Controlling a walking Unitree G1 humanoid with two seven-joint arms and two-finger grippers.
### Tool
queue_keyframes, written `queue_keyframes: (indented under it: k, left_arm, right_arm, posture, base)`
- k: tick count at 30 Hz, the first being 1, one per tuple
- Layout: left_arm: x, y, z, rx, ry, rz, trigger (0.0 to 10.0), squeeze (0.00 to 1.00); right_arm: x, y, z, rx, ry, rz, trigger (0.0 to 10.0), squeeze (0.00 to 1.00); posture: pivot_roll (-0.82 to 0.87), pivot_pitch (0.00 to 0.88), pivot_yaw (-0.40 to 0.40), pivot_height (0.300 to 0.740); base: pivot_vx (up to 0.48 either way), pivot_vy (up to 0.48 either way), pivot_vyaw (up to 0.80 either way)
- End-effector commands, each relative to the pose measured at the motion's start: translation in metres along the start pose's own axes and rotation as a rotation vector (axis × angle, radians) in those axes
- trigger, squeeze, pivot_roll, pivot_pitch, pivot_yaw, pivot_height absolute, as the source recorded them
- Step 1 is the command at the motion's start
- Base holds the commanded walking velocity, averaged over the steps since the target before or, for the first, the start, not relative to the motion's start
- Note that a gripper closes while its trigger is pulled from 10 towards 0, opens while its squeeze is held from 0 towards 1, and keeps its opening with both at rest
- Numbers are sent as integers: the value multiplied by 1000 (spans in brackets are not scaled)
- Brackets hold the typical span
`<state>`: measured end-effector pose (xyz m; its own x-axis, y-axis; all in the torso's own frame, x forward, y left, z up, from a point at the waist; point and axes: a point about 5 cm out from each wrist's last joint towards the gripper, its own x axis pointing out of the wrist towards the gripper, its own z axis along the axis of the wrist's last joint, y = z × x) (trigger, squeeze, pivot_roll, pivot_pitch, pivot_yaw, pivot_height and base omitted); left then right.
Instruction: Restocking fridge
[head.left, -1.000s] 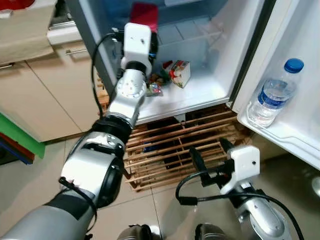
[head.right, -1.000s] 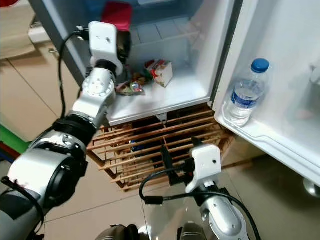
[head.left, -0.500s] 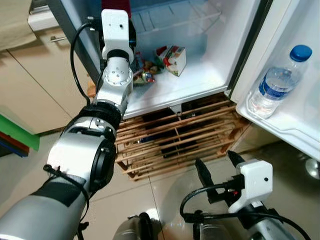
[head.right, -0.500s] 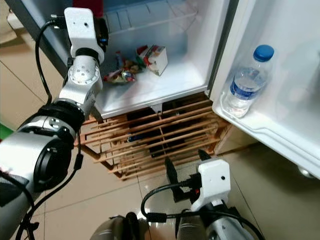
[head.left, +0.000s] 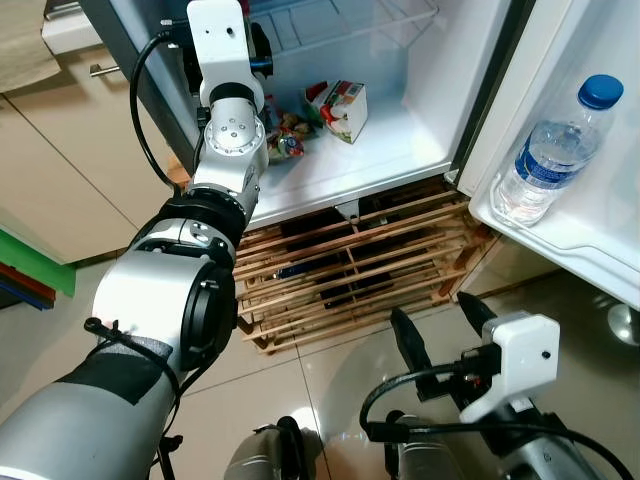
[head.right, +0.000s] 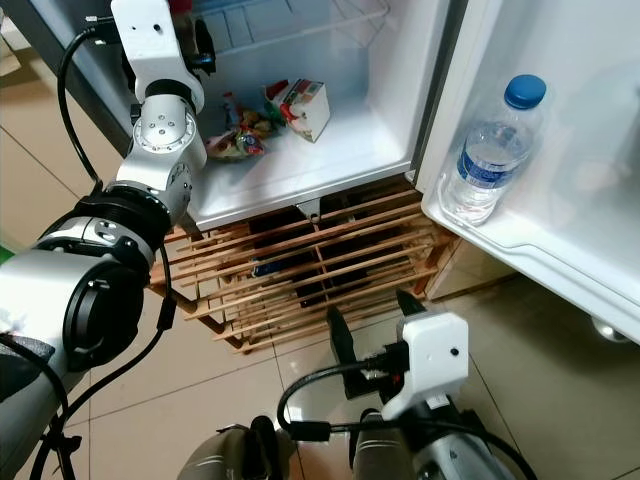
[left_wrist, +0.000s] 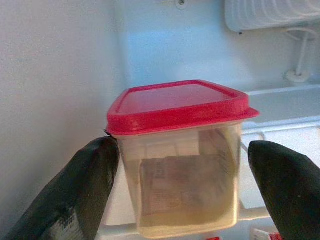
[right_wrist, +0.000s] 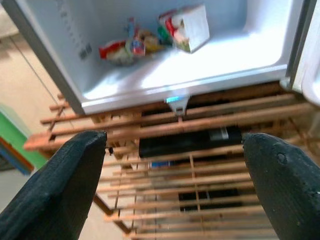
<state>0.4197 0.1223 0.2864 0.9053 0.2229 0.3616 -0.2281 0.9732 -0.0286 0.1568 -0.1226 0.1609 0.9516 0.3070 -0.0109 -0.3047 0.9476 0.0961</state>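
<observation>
My left arm (head.left: 225, 150) reaches up into the open fridge (head.left: 400, 150). In the left wrist view a clear tub with a red lid (left_wrist: 180, 165) stands on a white shelf by the fridge's side wall. My left gripper (left_wrist: 182, 150) is open around it: one finger (left_wrist: 85, 190) touches its side, the other (left_wrist: 290, 185) stands a little off. My right gripper (head.left: 440, 330) hangs low over the floor tiles, open with nothing in it.
A small carton (head.left: 340, 107) and some snack packets (head.left: 285, 135) lie on the fridge floor. A water bottle (head.left: 555, 150) stands in the door shelf on the right. A slatted wooden rack (head.left: 350, 270) sits under the fridge. Cabinets (head.left: 60, 170) are to the left.
The head camera has shifted, so the scene sits differently. My left arm has moved left toward the fridge's side wall with the red-lidded tub. My right gripper stays low and open.
</observation>
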Motion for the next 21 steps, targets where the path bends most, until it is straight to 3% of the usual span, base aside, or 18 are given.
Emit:
queue_keyframes:
  k: [1,8,13,14,17,21]
  left_arm:
    - [4,0,8,32,-10,14,10000,1000]
    - [5,-14,29,31,-99,-5,10000,1000]
    - [-13,-37,12,23,-93,-88,10000,1000]
    - [-27,-39,-8,26,-43,-101,10000,1000]
    - [-34,-33,-23,67,-16,-92,10000,1000]
    - [-49,0,-53,157,28,-72,10000,1000]
  right_arm:
    - [-1,0,3,6,-11,-4,10000,0]
    - [9,0,4,9,-24,3,10000,0]
    - [11,0,1,14,-21,3,10000,0]
    - [14,-2,-2,15,-17,7,10000,0]
    - [20,-4,-6,14,-13,12,10000,0]
    - [30,-8,-11,2,-14,31,10000,0]
  posture:
    - [-346,247,119,736]
    - [-325,233,132,736]
    - [-294,208,140,736]
    - [-277,189,137,736]
    - [-250,157,139,736]
    - [-218,109,139,736]
  base:
    - [0,0,0]
    - [0,0,0]
    - [0,0,0]
    - [0,0,0]
    - [0,0,0]
    - [0,0,0]
